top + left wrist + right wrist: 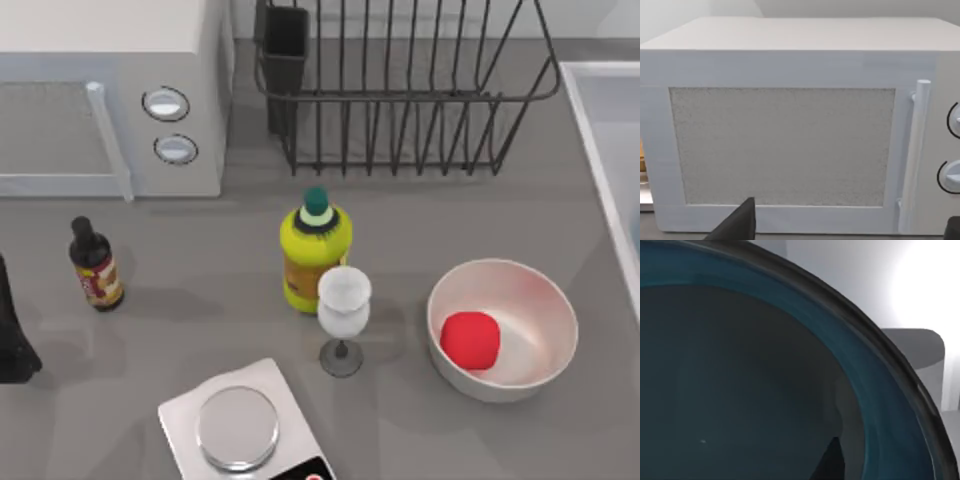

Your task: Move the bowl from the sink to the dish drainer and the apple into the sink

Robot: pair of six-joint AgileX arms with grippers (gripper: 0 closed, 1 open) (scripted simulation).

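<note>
The teal-blue bowl (740,380) lies very close under the right wrist camera, its dark inside and curved rim sweeping across that view. A dark part of my right gripper (832,462) reaches into the bowl's inside. The red apple (470,339) lies inside a larger white bowl (540,300) at the table's front right. The white sink (598,110) runs along the right edge. At the back stands the black wire dish drainer (400,100) with its dark utensil cup (285,45). My left gripper (847,234) is open, low in front of the microwave (785,145), and holds nothing.
A white microwave (110,90) fills the back left. A yellow bottle with a green cap (315,255) and a wine glass (343,315) stand mid-table. A dark sauce bottle (95,265) is at the left, a kitchen scale (240,425) at the front.
</note>
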